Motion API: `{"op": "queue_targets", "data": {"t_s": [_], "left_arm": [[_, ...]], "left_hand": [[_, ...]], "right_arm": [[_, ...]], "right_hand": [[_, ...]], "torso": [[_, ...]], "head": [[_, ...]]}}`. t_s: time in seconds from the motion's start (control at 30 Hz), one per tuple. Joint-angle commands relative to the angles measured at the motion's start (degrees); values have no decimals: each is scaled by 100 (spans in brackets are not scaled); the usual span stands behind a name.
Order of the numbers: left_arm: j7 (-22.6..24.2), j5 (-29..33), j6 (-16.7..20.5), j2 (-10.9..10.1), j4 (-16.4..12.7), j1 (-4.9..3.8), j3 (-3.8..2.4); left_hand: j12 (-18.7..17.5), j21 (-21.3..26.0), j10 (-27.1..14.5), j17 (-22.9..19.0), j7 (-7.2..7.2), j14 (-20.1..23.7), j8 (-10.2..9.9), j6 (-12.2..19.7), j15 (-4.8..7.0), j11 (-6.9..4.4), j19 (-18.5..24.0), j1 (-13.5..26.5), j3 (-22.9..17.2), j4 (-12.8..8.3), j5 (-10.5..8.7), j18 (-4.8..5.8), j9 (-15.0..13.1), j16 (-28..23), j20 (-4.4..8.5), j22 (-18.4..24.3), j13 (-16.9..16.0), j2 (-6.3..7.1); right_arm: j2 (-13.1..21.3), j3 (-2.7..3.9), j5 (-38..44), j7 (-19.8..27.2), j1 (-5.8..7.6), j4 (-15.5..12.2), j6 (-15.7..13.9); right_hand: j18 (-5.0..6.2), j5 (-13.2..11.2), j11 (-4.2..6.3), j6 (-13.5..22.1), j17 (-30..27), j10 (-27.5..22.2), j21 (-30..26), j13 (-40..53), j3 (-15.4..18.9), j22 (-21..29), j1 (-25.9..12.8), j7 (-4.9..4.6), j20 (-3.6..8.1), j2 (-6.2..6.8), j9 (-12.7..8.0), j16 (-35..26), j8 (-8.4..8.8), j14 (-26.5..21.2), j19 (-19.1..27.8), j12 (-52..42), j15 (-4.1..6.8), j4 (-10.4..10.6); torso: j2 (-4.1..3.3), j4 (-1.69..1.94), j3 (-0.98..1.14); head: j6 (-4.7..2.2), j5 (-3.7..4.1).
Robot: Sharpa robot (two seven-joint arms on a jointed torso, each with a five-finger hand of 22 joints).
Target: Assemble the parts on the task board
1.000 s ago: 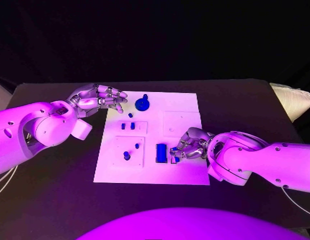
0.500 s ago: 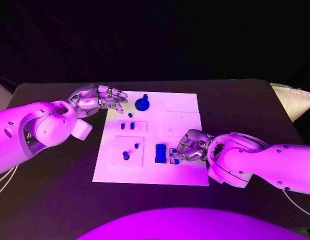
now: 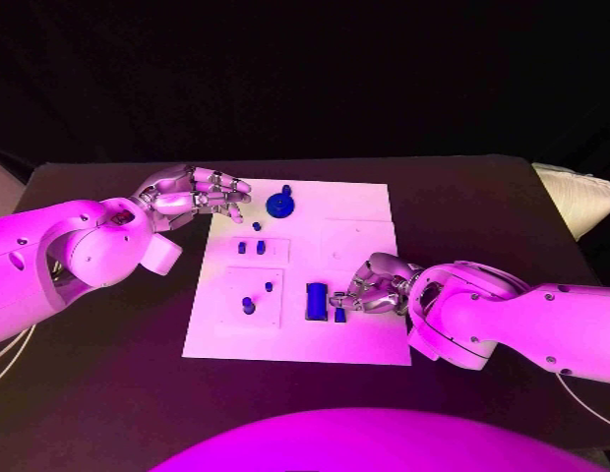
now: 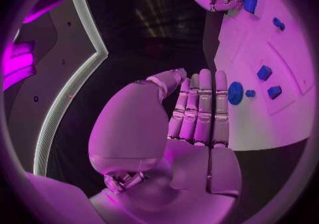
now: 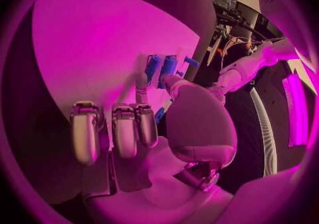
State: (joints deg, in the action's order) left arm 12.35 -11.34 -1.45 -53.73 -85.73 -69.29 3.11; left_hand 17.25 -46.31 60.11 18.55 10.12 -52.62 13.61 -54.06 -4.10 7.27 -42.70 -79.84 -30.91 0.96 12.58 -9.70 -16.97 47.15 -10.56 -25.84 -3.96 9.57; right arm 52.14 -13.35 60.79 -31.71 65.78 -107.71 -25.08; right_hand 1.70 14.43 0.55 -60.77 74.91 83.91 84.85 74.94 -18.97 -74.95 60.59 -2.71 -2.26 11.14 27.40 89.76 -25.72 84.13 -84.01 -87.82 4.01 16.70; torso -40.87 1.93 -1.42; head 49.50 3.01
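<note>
The white task board [image 3: 369, 221] lies mid-table. A round blue part [image 3: 279, 206] sits near its far edge, with two small blue parts [image 3: 253, 248] in a recessed block below it. A tall blue block [image 3: 315, 300] stands near the front, and a small blue part [image 3: 339, 315] lies beside it. My right hand [image 3: 372, 286] hovers right of that block with its fingers curled. It holds thumb and finger apart over a small blue part [image 5: 159, 115], mostly hidden. My left hand [image 3: 192, 193] rests by the board's far left corner, holding nothing. Its fingers [image 4: 199, 107] lie side by side.
More small blue parts [image 3: 249, 306] stand in a second recessed block on the board's front left. A pale object [image 3: 586, 197] sits at the table's right edge. Bare black table [image 3: 106, 383] surrounds the board.
My right hand has edged slightly toward the tall blue block. The left hand has not moved.
</note>
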Motion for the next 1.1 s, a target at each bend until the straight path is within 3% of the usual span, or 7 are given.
{"op": "queue_targets", "data": {"t_s": [0.03, 0.47, 0.5, 0.53, 0.6, 0.73, 1.1], "left_arm": [[23, 30, -98, 6, -10, 1, -3], [20, 27, -99, 9, -3, 1, -3], [19, 27, -99, 9, -3, 1, -2], [19, 27, -99, 9, -2, 1, -2], [18, 26, -97, 9, 0, 1, -2], [14, 25, -95, 11, 5, 1, -2], [-6, 14, -114, 29, 22, 1, 1]], "left_hand": [[-33, 18, 23, 5, 40, 22, -30, 2, -33, 19, -26, 40, 7, 25, 3, -64, -7, -38, -1, 5, -6, -32], [-33, 18, 23, 5, 40, 22, -30, 2, -33, 19, -26, 40, 7, 25, 3, -64, -7, -38, -1, 5, -6, -32], [-33, 18, 23, 5, 40, 22, -30, 2, -33, 19, -26, 40, 7, 25, 3, -64, -7, -38, -1, 5, -6, -32], [-33, 18, 23, 5, 40, 22, -30, 2, -33, 19, -26, 40, 7, 25, 3, -64, -7, -38, -1, 5, -6, -32], [-33, 18, 23, 5, 40, 22, -30, 2, -33, 19, -26, 40, 7, 25, 3, -64, -7, -38, -1, 5, -6, -32], [-33, 18, 23, 5, 40, 22, -30, 2, -33, 19, -26, 40, 7, 25, 3, -64, -7, -38, -1, 5, -6, -32], [-42, 39, 22, 10, 38, 27, -32, 5, -32, 17, -32, 39, 3, 34, 4, -66, -9, -40, -3, 17, -7, -34]], "right_arm": [[-1, 0, 50, 72, -6, -19, -10], [73, 0, 34, 132, -6, -25, 212], [92, 0, 33, 152, -6, -26, 277], [108, -1, 33, 169, -7, -26, 333], [146, -1, 32, 210, -9, -31, 443], [198, -1, 19, 274, -18, -52, 542], [200, -2, -17, 315, -27, -50, 526]], "right_hand": [[-73, 10, 42, 17, 1509, 523, 2, 1414, 50, -1377, -72, -42, 57, -18, -5, 24, -23, 587, -475, -30, 42, 2], [-71, 24, 47, 32, 1509, 520, -12, 1411, 86, -1373, -8, -34, 59, -15, -9, 24, -32, 587, -471, -23, 46, -38], [-67, -27, 54, 55, 1509, 511, -33, 1402, 56, -1368, 257, -29, 63, 34, -10, 24, -38, 587, -465, -3, 53, -180], [-65, -86, 50, 60, 1509, 510, -41, 1402, 57, -1366, 310, -33, 63, 39, -13, 24, -40, 587, -462, -2, 51, -192], [-62, -501, 45, 77, 1509, 502, -59, 1394, 66, -1361, 573, -36, 60, 72, -29, 24, -49, 587, -457, 17, 47, -269], [-60, -781, 38, 86, 1509, 494, -71, 1387, 139, -1358, 754, -46, 54, 113, -55, 24, -51, 587, -453, 35, 39, -299], [-67, -926, 28, 67, 1509, 505, -33, 1398, 317, -1368, 688, -56, 46, 24, -86, 24, -64, 587, -462, 14, 31, -88]], "torso": [[3, 2, -3], [1, -1, -2], [1, 0, -1], [2, 1, 0], [0, -1, 2], [-1, -9, 4], [-3, 0, 4]], "head": [[1, -1], [14, 1], [14, 1], [14, -1], [15, -8], [13, -5], [15, 12]]}}
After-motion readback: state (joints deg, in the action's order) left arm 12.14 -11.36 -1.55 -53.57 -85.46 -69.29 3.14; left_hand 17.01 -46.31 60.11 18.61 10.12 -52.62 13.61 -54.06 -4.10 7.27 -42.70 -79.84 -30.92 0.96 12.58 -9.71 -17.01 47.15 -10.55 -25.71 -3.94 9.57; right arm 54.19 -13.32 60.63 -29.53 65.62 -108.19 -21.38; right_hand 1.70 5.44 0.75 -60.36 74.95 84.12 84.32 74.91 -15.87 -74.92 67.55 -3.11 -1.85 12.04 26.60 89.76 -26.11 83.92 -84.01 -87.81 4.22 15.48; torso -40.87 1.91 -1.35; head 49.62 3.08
